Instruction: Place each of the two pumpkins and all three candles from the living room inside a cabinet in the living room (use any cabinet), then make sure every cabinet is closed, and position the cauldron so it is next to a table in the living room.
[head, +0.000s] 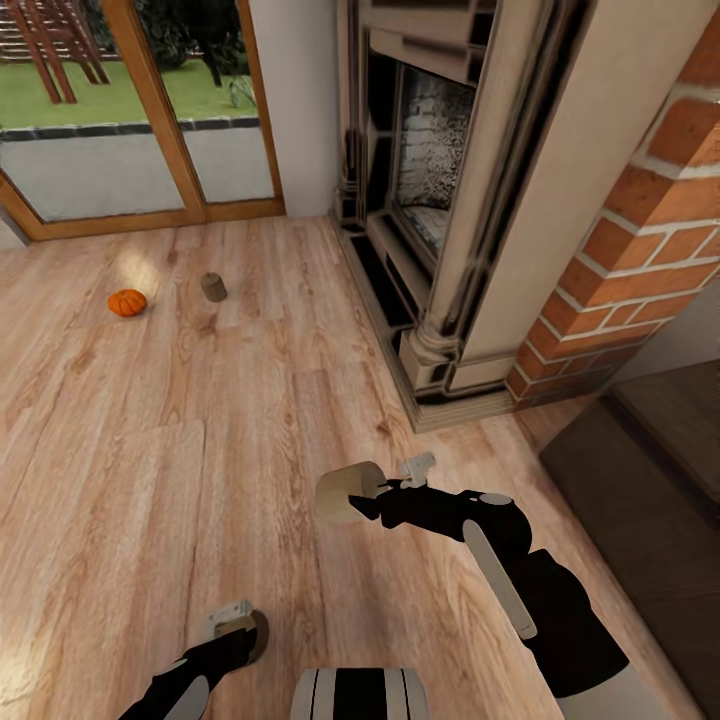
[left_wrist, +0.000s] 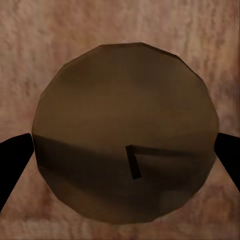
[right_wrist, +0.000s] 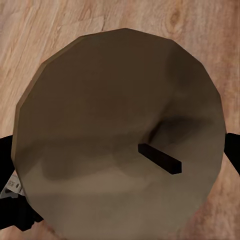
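Candles in hand: right gripper (head: 375, 492) is clamped on a pale taupe candle (head: 345, 492), held above the wooden floor (head: 250, 420); left gripper (head: 235, 628) grips a darker candle (head: 255, 632) low at the frame's near edge.
Wrist check: left wrist view has the candle's round end (left_wrist: 125, 132) square between both finger tips, wick visible; right wrist view has its candle (right_wrist: 120, 135) seated the same way, one finger (right_wrist: 10, 200) pressing its edge.
Loose items: third candle (head: 213, 287) stands upright on the floor near the glass doors (head: 150, 110); one orange pumpkin (head: 127, 302) lies just beside it, apart.
Cabinet: dark low unit (head: 650, 480) at the right edge, likely the target; whether its drawers are open cannot be told.
Fireplace: stone surround (head: 450, 250) stands ahead, right of centre, brick (head: 640, 230) beside it.
Step in hand (judgement): carrying both candles to the cabinet.
Doing it well: keep both grips firm, hold the candles clear of the floor and fireplace plinth while turning right, free one gripper before working a drawer.
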